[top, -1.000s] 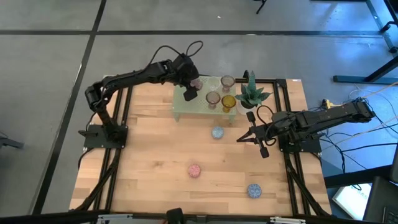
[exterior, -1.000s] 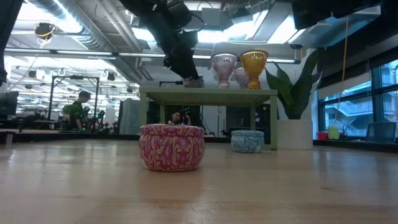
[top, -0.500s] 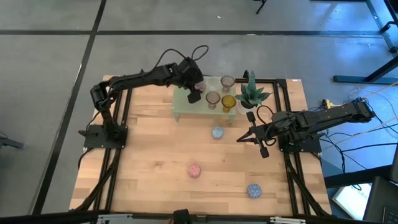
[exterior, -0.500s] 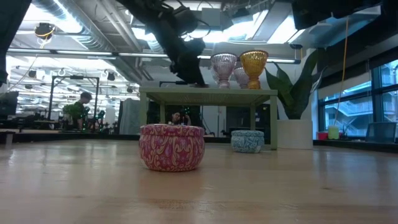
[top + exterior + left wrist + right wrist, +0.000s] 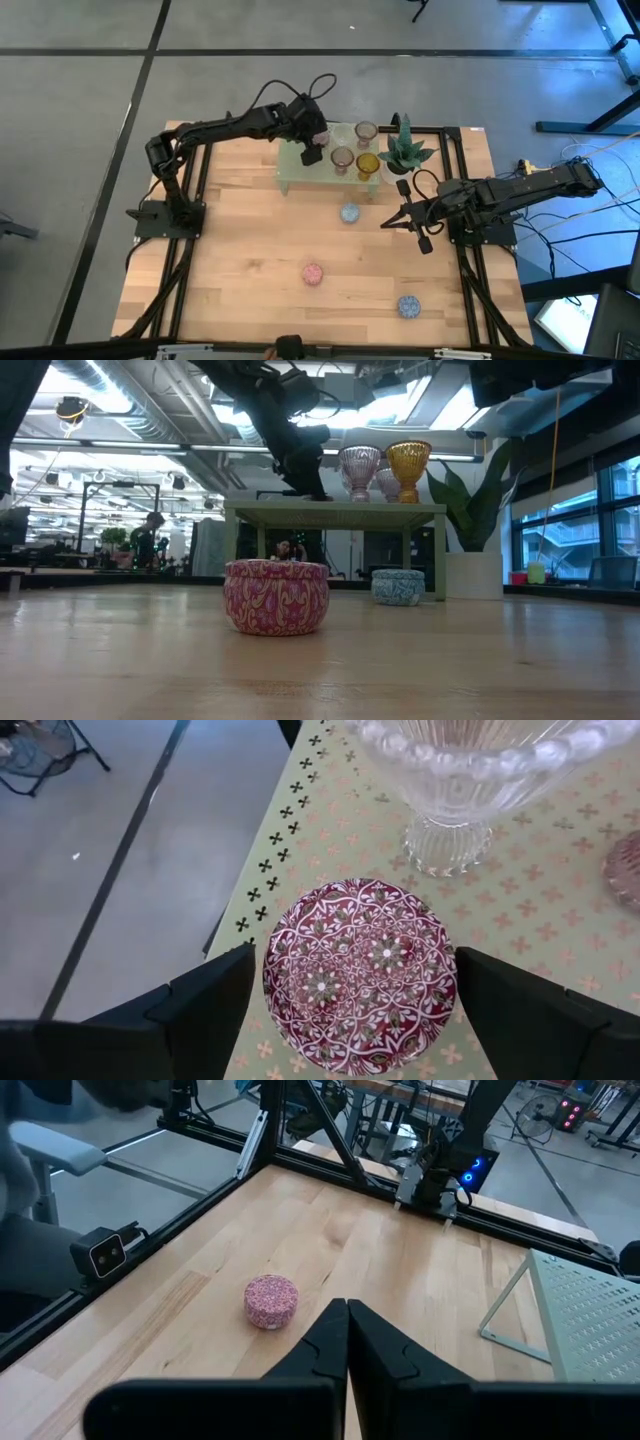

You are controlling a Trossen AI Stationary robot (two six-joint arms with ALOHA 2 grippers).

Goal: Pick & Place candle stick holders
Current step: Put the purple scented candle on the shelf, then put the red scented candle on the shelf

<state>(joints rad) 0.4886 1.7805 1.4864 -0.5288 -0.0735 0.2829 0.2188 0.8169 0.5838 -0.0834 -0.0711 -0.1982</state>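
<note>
Left gripper (image 5: 355,1005) jaws stand apart, one dark finger on each side of a red-and-white patterned holder (image 5: 358,975), which sits flat on the pale green perforated stand (image 5: 295,172); a little gap shows on both sides, so nothing is clamped. A second ago the fingers were narrower around that holder; they have since widened, and in the high view the wrist has shifted slightly along the stand's left part. Judgement: this holder has just been let go, so this placement looks done and the arm should be free to lift away. Just beyond it on the stand is a clear glass holder (image 5: 470,780). Also on the stand: a mauve holder (image 5: 342,158), an amber holder (image 5: 367,165) and a pinkish one (image 5: 365,131), near the stand's right end beside the potted plant (image 5: 406,148). On the tabletop, well apart: a pale blue holder (image 5: 349,213) just in front of the stand, a pink holder (image 5: 313,273) toward the near edge, a blue holder (image 5: 407,306) near the near right corner. Three look left to move. Right gripper (image 5: 346,1325) waits over the right part of the tabletop, jaws together, empty. No brand, label or legible writing seen anywhere; only the holder's ornament and the stand's punched pattern
</note>
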